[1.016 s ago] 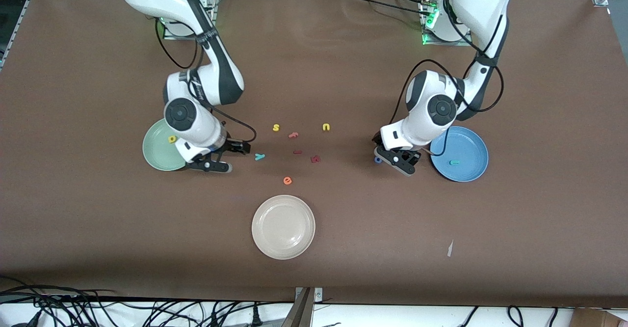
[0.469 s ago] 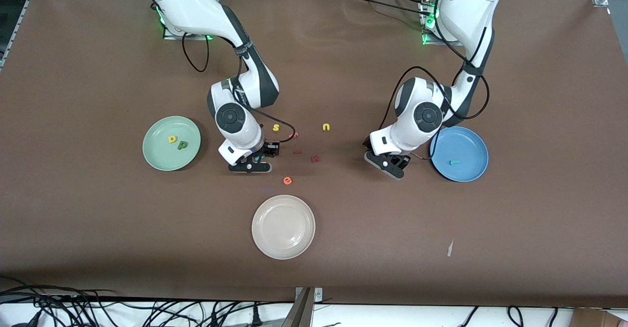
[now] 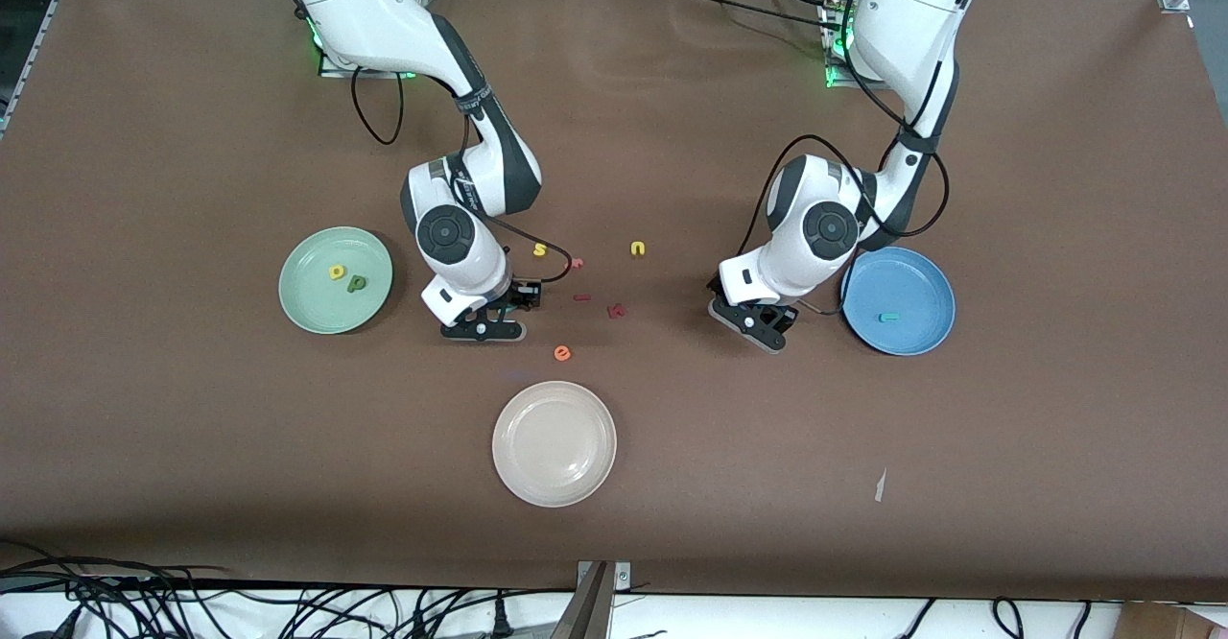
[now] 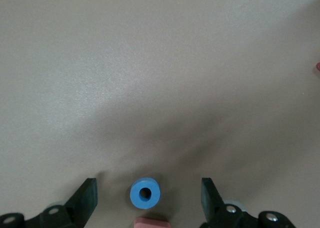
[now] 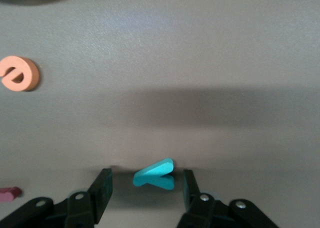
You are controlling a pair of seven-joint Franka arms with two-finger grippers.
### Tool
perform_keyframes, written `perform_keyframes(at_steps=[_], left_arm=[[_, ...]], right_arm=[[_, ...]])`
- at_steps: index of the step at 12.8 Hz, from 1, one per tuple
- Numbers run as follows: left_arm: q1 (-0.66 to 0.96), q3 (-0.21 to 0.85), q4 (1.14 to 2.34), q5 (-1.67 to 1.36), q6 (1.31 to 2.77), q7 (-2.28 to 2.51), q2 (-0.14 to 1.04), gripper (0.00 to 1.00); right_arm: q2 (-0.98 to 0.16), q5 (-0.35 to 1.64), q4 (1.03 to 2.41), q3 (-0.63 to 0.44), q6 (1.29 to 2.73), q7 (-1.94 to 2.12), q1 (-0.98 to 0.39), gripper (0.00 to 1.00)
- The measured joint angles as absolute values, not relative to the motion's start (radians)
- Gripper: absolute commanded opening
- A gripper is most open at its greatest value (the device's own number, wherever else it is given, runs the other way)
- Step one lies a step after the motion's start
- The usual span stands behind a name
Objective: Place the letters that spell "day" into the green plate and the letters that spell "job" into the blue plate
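Both arms are mid-pickup: right gripper (image 5: 145,188) spread around the light blue y (image 5: 155,175), left gripper (image 4: 149,198) spread around the blue o (image 4: 145,193), each needing to pinch next

Brown table (image 3: 192,447), cables (image 3: 144,605) along edge

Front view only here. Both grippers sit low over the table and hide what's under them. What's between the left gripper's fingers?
Observer: The blue "o" lies flat on the table between the open fingers of the left gripper, with a gap on each side.
Operator: And the right gripper?
Observer: The light blue "y" lies between its fingers. They are open, with one finger close to the letter and a clear gap at the other.
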State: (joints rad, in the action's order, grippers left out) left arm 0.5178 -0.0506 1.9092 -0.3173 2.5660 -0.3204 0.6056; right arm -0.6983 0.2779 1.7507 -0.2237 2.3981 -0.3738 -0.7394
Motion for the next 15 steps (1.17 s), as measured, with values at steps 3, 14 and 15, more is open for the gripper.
perform_keyframes(at_steps=[3,14,15], left_arm=[[0.518,-0.051,1.912,-0.317,2.566,-0.32,0.616,0.75],[0.517,-0.06,1.911,-0.317,2.568,-0.321,0.622,0.15],[0.517,-0.059,1.911,-0.317,2.568,-0.321,0.622,0.14]], right_arm=[[-0.701,0.277,1.751,-0.225,2.398,-0.374,-0.739,0.06],[-0.58,0.253,1.774,-0.416,2.118,-0.118,-0.738,0.09],[-0.548,0.246,1.813,-0.452,2.099,-0.058,-0.738,0.24]])
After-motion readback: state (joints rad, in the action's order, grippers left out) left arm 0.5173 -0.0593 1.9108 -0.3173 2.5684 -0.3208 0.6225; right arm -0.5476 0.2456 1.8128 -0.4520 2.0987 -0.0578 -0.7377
